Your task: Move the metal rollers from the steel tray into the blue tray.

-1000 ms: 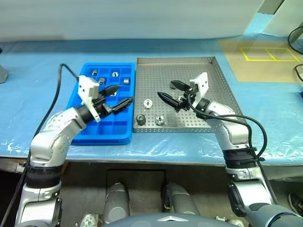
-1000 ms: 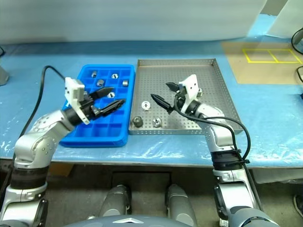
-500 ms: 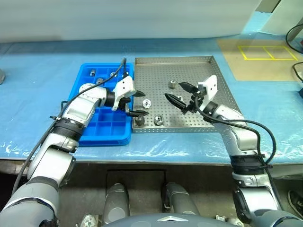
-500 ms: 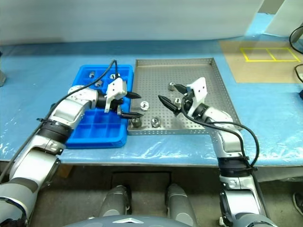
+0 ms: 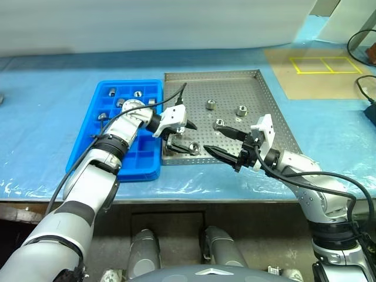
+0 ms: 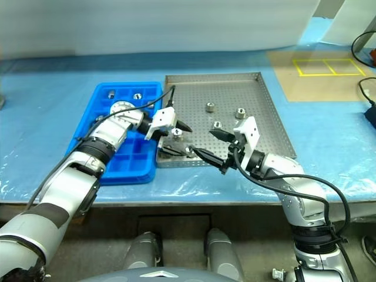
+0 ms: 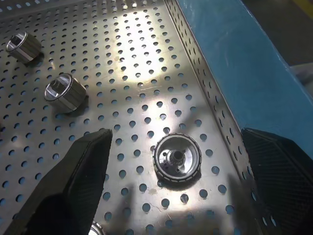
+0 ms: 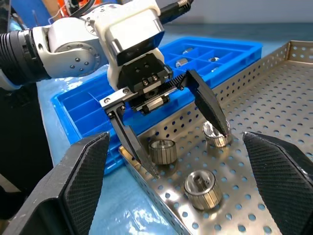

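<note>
Placed: several metal rollers (image 5: 137, 93) sit in blue tray (image 5: 88, 147) compartments.
Remaining: rollers lie in steel tray (image 5: 267, 106), near its front-left corner and mid-floor.
Left gripper (image 5: 179, 136): wide open, empty, over corner rollers.
Right gripper (image 5: 226, 143): wide open, empty.

I am counting six metal rollers (image 5: 210, 105) lying in the steel tray (image 5: 258, 88); I am making out at least four more sitting toward the far end of the blue tray (image 5: 147, 164); two trays are lying side by side.

Blue table cover (image 5: 47, 117); yellow-taped brown mat (image 5: 311, 73).
</note>
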Robot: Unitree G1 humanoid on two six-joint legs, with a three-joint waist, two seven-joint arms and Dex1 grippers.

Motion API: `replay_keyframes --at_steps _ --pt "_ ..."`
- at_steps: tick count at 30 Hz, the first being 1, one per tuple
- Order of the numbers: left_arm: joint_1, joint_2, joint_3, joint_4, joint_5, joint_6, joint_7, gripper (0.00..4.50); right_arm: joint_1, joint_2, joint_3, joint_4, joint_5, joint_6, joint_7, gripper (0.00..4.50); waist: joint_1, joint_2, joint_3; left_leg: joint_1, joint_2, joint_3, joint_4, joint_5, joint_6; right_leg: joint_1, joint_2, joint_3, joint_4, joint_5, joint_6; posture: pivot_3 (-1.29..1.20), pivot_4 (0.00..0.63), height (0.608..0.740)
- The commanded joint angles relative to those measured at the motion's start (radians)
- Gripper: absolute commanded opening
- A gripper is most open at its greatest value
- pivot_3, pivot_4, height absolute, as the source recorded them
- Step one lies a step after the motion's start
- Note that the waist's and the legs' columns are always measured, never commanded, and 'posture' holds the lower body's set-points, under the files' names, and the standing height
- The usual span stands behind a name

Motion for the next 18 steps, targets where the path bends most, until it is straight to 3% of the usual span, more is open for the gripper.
replay_keyframes --at_steps 1,6,18 --pt "-0.028 -0.011 -0.002 0.051 0.045 -0.076 0.010 4.43 0.001 0.000 -0.018 -0.045 0.001 -0.012 -0.035 4.50 -0.002 0.000 0.000 0.000 0.000 0.000 0.000 0.000 0.000 0.000 0.000 0.000 0.000 0.000 0.000 -0.39 0.150 0.740" --pt "-0.025 -0.031 -0.017 0.100 0.111 -0.158 0.046 4.43 0.008 0.000 -0.018 -0.056 -0.007 -0.020 -0.070 4.50 -0.005 0.000 0.000 -0.001 0.000 0.000 0.000 0.000 0.000 0.000 0.000 0.000 -0.001 0.000 0.000 -0.40 0.150 0.740" --pt "-0.003 -0.087 -0.001 0.125 0.140 -0.128 0.070 4.43 0.043 0.002 -0.017 -0.064 -0.031 -0.049 -0.122 4.50 -0.013 0.000 0.000 -0.001 0.000 -0.001 0.000 -0.001 0.001 0.001 0.000 -0.001 -0.002 0.000 0.000 -0.43 0.150 0.740"
